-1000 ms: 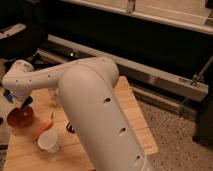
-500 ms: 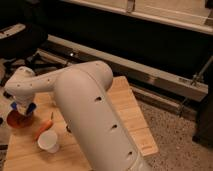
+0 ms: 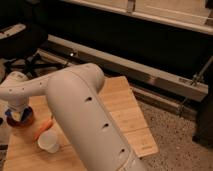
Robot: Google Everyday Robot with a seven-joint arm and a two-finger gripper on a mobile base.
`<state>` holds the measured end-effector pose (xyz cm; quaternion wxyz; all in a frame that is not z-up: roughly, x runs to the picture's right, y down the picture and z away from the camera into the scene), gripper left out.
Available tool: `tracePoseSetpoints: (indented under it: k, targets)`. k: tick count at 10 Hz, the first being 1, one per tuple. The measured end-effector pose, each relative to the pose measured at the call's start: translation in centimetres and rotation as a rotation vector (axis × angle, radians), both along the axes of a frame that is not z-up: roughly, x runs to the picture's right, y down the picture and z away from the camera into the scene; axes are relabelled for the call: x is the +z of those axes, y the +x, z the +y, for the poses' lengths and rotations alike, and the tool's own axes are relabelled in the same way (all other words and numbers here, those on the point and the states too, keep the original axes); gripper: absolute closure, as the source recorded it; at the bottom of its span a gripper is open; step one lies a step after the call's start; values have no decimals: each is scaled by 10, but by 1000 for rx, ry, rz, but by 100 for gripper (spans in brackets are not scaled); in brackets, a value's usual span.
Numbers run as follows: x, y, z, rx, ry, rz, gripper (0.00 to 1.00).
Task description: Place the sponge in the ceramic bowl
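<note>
A: Lowered since a second ago, hasn't it? The gripper [image 3: 17,113] was higher up and now sits right over the bowl [image 3: 26,123].

B: Yes, and the arm [image 3: 85,115] has swung with it. Its big white body now fills the middle of the view and covers much of the desk [image 3: 125,112].

A: Where is the bowl?

B: By the desk's left edge as the camera sees it, about halfway along. Only its red rim shows below the gripper.

A: And the sponge?

B: A small blue patch, the sponge [image 3: 10,116], shows at the gripper, just at the bowl's rim. I cannot tell whether it rests in the bowl or hangs above it.

A: Is it gripped or let go?

B: I cannot tell; that part is hidden behind the wrist.

A: What else is there?

B: A white cup [image 3: 49,142] stands nearer the front edge, apart from the bowl. An orange piece [image 3: 42,129] lies between them, its lower end just beside the cup.
</note>
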<state>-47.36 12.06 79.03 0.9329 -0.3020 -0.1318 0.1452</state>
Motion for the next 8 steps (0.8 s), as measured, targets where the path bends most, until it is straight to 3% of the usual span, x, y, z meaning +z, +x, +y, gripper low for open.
tracePoseSetpoints:
  k: [2,8]
  targets:
    - [-1,-9,0,-9,1,-4,20]
    - [8,-9,-10,-5,19,25,20]
